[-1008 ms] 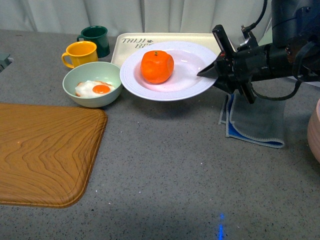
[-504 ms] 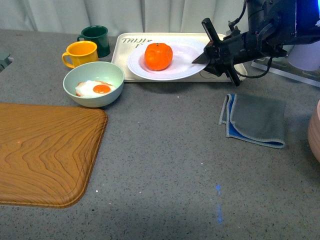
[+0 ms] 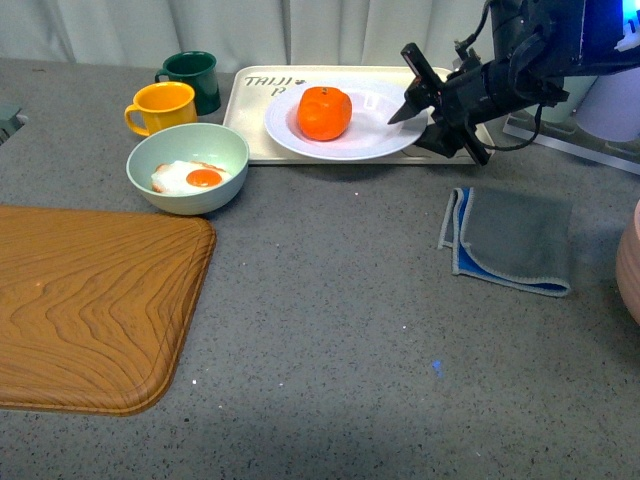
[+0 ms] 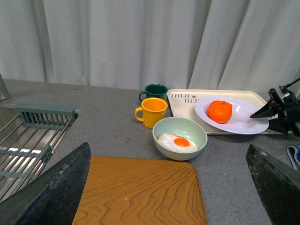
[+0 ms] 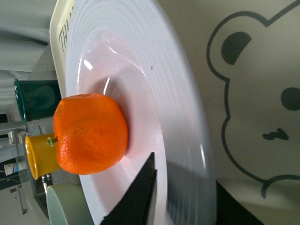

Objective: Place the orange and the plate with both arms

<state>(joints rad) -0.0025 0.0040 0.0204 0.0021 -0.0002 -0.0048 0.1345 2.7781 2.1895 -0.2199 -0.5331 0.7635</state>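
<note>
Hiding part of the plate's (image 3: 385, 142) right rim, the right end effector (image 3: 418, 112) is opening around that edge. The right wrist view shows one dark finger (image 5: 137, 197) lying on top of the ridged rim and a second dark shape below it, and the rim sits loose between them. From the front I cannot tell whether the plate rests fully on the cream bear tray (image 3: 252, 132) or hangs just over it. The plate also covers much of the tray's lettering and printed bear.

The orange (image 3: 324, 112) sits in the plate's well, left of centre and well apart from the finger. The left end effector (image 4: 167, 154) appears only in its own wrist view, as two blurred dark fingers spread wide with nothing between them. It is out of the front view.

A pale green bowl (image 3: 190, 206) holding a fried egg (image 3: 190, 178) stands on the grey surface (image 3: 330, 300) near the tray's left end. A yellow mug (image 3: 163, 107) and a dark green mug (image 3: 192, 78) stand behind it. A wooden board (image 3: 90, 300) is cut off at the left edge. A folded grey and blue cloth (image 3: 512, 240) lies below the right arm, and a pinkish object (image 3: 630, 262) is cut off at the right edge.
</note>
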